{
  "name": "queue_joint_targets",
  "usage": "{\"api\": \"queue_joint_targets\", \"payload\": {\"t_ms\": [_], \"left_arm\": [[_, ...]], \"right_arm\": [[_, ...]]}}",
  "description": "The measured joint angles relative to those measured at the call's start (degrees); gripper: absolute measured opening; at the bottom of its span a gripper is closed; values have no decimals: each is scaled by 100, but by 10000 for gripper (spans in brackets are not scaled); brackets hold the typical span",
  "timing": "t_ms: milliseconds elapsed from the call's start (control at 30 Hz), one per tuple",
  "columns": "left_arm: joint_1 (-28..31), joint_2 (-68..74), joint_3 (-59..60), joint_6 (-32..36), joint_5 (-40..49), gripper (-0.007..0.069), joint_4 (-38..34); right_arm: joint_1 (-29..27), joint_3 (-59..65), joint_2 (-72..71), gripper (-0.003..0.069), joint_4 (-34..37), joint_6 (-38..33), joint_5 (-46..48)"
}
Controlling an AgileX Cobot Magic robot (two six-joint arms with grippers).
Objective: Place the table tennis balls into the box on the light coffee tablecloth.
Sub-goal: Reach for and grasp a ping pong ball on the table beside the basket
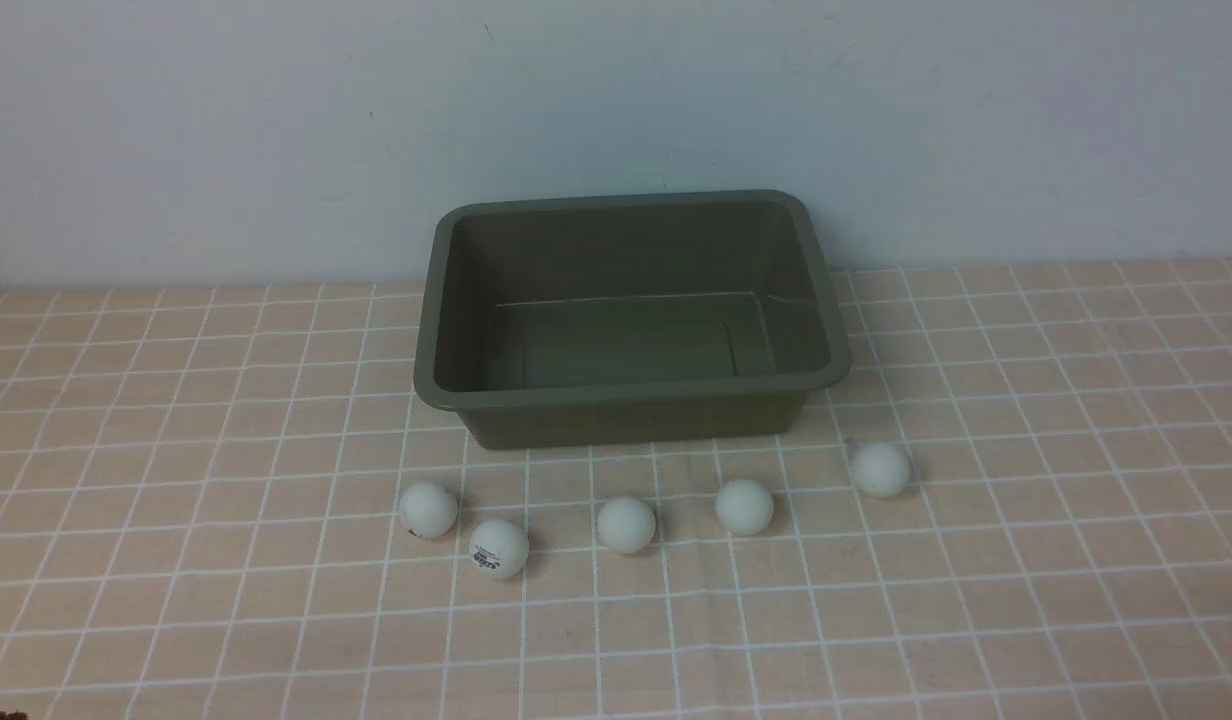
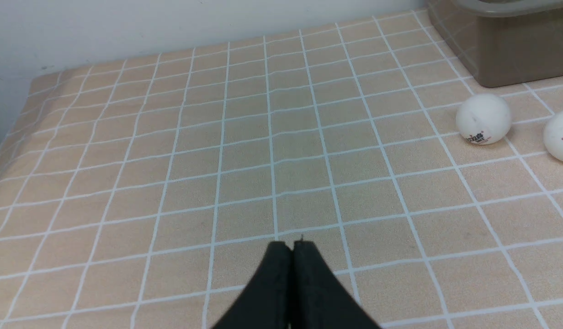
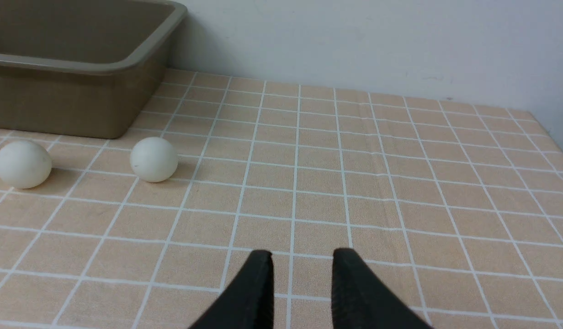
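Note:
An olive-green box (image 1: 431, 330) stands empty at the back middle of the light coffee tablecloth (image 1: 176, 520). Several white table tennis balls lie in a loose row in front of it, from the left ball (image 1: 427, 509) and a logo ball (image 1: 498, 548) to the rightmost ball (image 1: 881, 468). Neither arm shows in the front view. My left gripper (image 2: 291, 244) is shut, empty, over bare cloth left of two logo balls (image 2: 483, 119). My right gripper (image 3: 302, 254) is open with nothing between its fingers, right of two balls (image 3: 154, 159).
A pale wall runs right behind the box. The cloth drops off at the table's left edge (image 2: 16, 132) and right edge (image 3: 551, 132). The box's corner (image 3: 126, 68) sits beyond the right-hand balls.

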Motion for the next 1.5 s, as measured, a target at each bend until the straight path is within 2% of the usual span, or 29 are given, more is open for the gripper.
{"api": "queue_joint_targets", "payload": {"t_ms": [967,1300,1500], "left_arm": [[0,0,0,0,0,-68,0],[0,0,0,0,0,-68,0],[0,0,0,0,0,-68,0]], "right_arm": [[0,0,0,178,0,0,0],[0,0,0,178,-411,-234,-6],[0,17,0,178,-513,-56,-120]]}}
